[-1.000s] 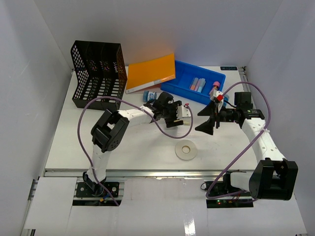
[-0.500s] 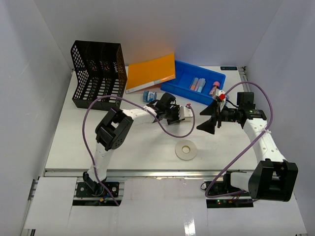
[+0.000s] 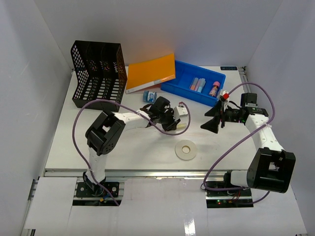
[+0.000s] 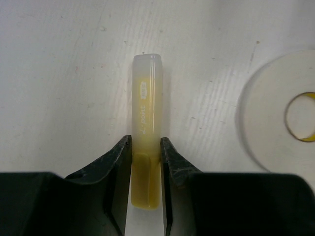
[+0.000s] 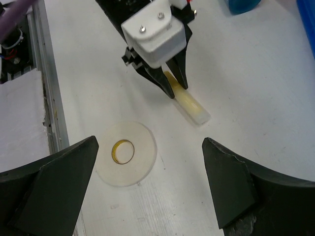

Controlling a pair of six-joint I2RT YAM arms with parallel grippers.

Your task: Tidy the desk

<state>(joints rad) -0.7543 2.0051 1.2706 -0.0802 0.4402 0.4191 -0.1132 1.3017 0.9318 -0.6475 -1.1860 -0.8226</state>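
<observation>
A pale yellow highlighter (image 4: 147,113) lies low on the white desk (image 3: 123,147), and my left gripper (image 4: 146,142) is shut on its yellow end. The capped end sticks out past the fingers. In the right wrist view the same highlighter (image 5: 189,104) shows under the left gripper (image 5: 172,86). From above, the left gripper (image 3: 174,123) is at mid-desk. My right gripper (image 3: 212,120) hovers to its right, open with nothing in it. Its jaws (image 5: 150,142) stand wide above the desk (image 5: 236,73).
A white tape roll (image 3: 186,150) lies flat just near of the highlighter; the wrist views show the tape roll (image 4: 275,115) (image 5: 145,157). At the back: black file rack (image 3: 97,73), orange folder (image 3: 151,71), small blue item (image 3: 150,96), blue tray (image 3: 182,78) holding tubes. Aluminium rail (image 3: 147,173) along the near edge.
My left gripper has closed from open onto the highlighter and shifted slightly toward the near edge. The right gripper has drawn back a little to the right, still open.
</observation>
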